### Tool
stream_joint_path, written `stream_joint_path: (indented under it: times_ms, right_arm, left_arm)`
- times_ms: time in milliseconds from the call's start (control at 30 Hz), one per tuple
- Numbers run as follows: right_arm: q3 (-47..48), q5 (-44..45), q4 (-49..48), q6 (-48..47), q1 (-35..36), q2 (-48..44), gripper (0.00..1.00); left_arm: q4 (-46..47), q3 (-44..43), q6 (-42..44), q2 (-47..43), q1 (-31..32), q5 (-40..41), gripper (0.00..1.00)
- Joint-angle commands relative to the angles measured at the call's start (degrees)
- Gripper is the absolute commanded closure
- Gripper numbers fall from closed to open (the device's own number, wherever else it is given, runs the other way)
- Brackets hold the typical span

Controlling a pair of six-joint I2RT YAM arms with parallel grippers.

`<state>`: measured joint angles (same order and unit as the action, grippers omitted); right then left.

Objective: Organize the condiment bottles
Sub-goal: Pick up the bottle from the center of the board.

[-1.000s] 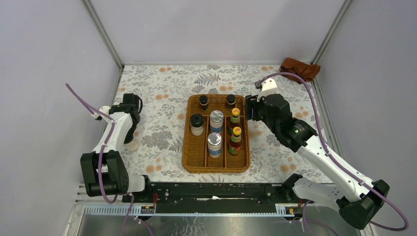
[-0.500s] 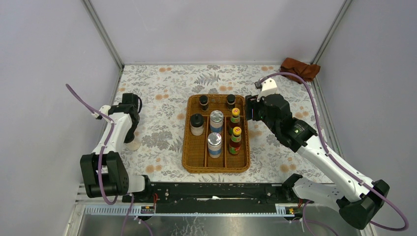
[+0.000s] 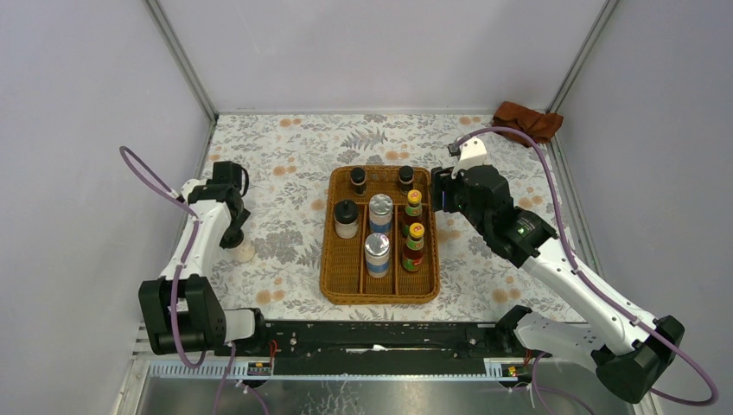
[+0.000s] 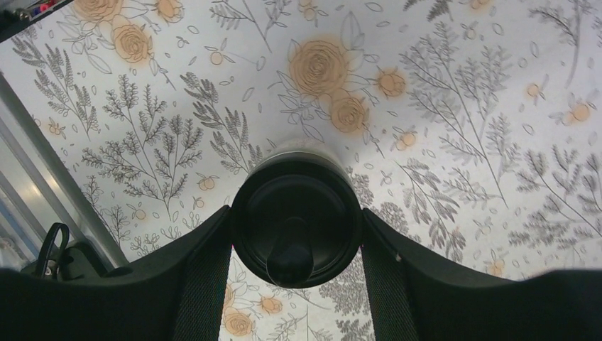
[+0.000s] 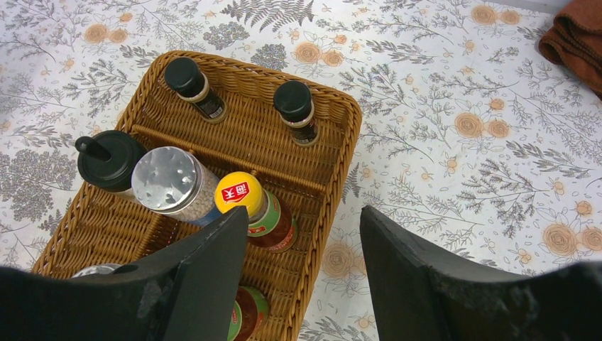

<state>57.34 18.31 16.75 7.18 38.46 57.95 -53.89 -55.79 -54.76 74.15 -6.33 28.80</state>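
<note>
My left gripper (image 3: pixel 235 235) is shut on the lid of a clear black-lidded jar (image 4: pixel 295 217), which is over the floral table left of the tray (image 3: pixel 245 252). The wicker tray (image 3: pixel 333 277) holds the second black-lidded jar (image 3: pixel 346 216), two tiny dark bottles (image 3: pixel 358 179) (image 3: pixel 405 177), two silver-lidded shakers (image 3: pixel 380 212) (image 3: pixel 377 252) and two red yellow-capped sauce bottles (image 3: pixel 414 207) (image 3: pixel 415 244). My right gripper (image 3: pixel 439 194) is open and empty, hovering over the tray's right rim (image 5: pixel 334 206) beside a sauce bottle (image 5: pixel 255 209).
The rust-brown cloth (image 3: pixel 527 119) lies at the back right corner and shows in the right wrist view (image 5: pixel 578 35). Grey walls and metal posts enclose the table on three sides. The left wall rail is close to my left gripper.
My left gripper has shifted slightly to the right with the jar between its fingers. The right arm has not moved.
</note>
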Motion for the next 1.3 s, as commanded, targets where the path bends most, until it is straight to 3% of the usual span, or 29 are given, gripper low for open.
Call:
stream_joint_path:
  times_ms: [0, 500, 967, 1267]
  right_arm:
    - [0.9, -1.1, -2.9, 0.7, -0.5, 0.2, 0.34]
    - [2.1, 0.3, -3.0, 0.2, -0.4, 1.8, 0.34]
    - [5.0, 4.3, -3.5, -0.5, -0.4, 5.9, 0.34]
    - [7.1, 6.8, -3.5, -0.5, -0.8, 7.6, 0.34]
  left_arm:
    - [2.8, -3.6, 4.3, -2.8, 1.7, -0.4, 1.00]
    - [0.6, -9.5, 10.1, -4.0, 14.0, 0.0, 1.00]
    - [-4.1, -17.7, 15.5, -1.2, 30.2, -0.7, 1.00]
    - [-7.8, -21.9, 15.2, -1.5, 38.1, -2.9, 1.00]
